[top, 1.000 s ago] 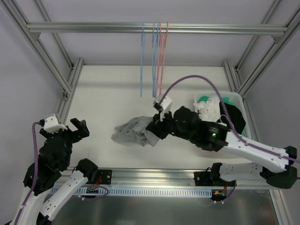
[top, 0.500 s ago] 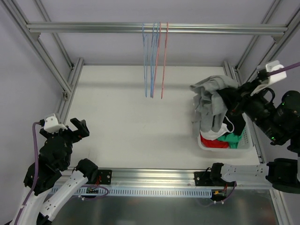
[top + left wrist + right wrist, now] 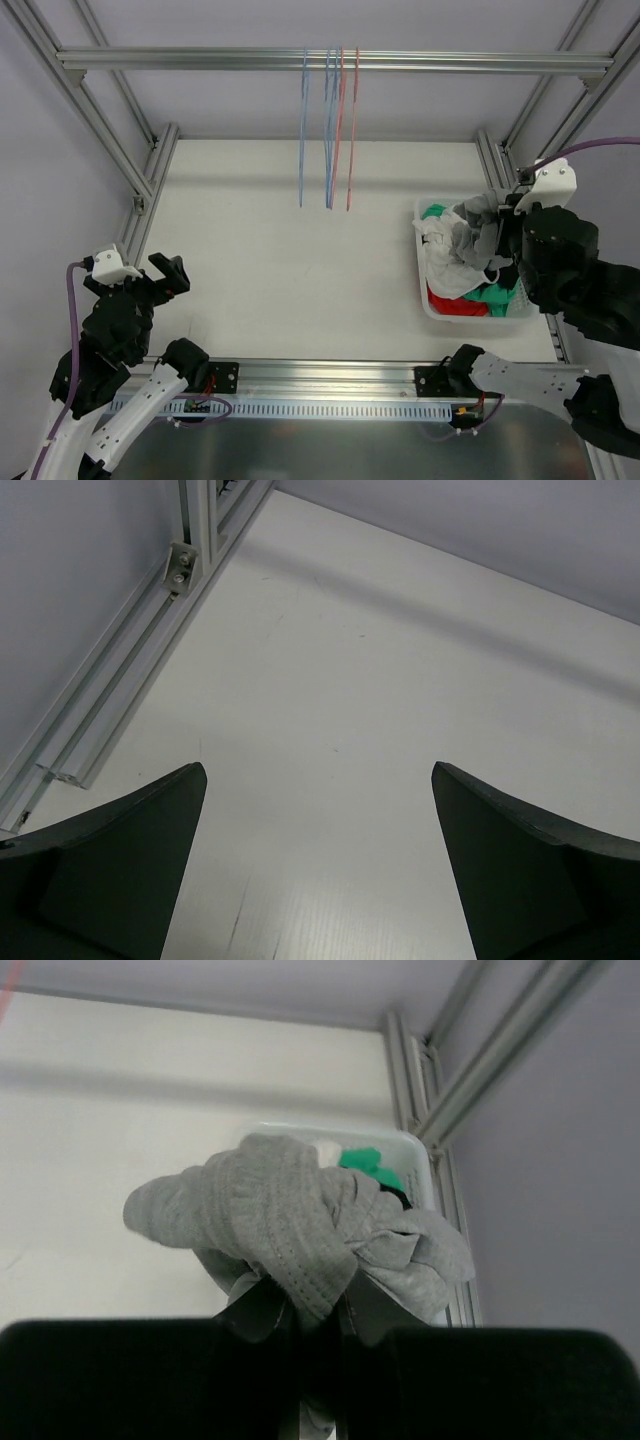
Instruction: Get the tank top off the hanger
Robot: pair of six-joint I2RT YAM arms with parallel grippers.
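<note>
My right gripper [image 3: 318, 1312] is shut on a bunched grey tank top [image 3: 290, 1215] and holds it over the white laundry basket [image 3: 422, 290] at the right side of the table. In the top view the grey tank top [image 3: 470, 238] hangs in front of my right gripper [image 3: 498, 245] above the other clothes. Blue and red hangers [image 3: 330, 130] hang bare from the top rail. My left gripper [image 3: 318, 870] is open and empty above the bare table at the near left; it also shows in the top view [image 3: 168, 272].
The basket holds white, red, green and black clothes [image 3: 462, 290]. Aluminium frame rails [image 3: 150, 190] run along the table's left and right edges and overhead. The white table surface [image 3: 280, 260] lies between the arms.
My right arm swung the grey tank top from the table's middle up and right to the basket, and holds it high over the basket. The hangers sway slightly. The left arm has not moved.
</note>
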